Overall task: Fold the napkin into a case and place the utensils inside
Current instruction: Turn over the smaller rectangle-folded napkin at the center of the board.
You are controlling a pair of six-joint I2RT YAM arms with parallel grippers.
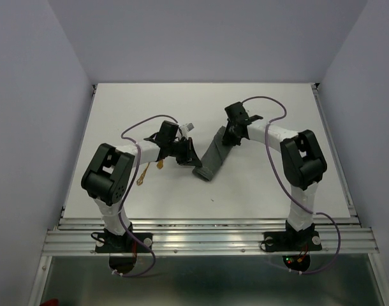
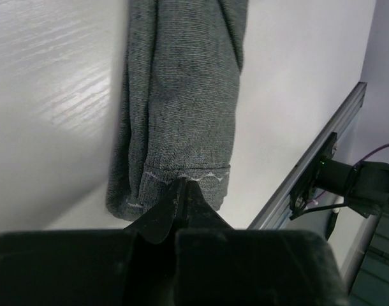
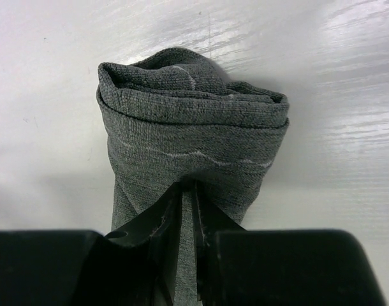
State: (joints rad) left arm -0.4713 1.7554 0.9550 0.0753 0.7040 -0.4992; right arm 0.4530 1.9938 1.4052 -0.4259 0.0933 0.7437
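Observation:
The napkin (image 1: 213, 156) lies as a long, narrow dark grey strip, the case, slanting across the middle of the white table. My left gripper (image 1: 193, 163) is at its near end. In the left wrist view the left gripper (image 2: 183, 183) is shut, its tips pinched on the napkin's (image 2: 182, 95) stitched hem. My right gripper (image 1: 229, 136) is at the far end. In the right wrist view the right gripper (image 3: 194, 186) is shut on the napkin (image 3: 194, 127), grey cloth showing between the fingers. The utensils, two thin orange sticks (image 1: 161, 164) (image 1: 141, 176), lie left of the napkin, partly hidden under the left arm.
An aluminium rail (image 1: 207, 237) runs along the table's near edge and shows in the left wrist view as the rail (image 2: 322, 159), with the right arm's base (image 2: 354, 185) beyond it. Pale walls close in the table on three sides.

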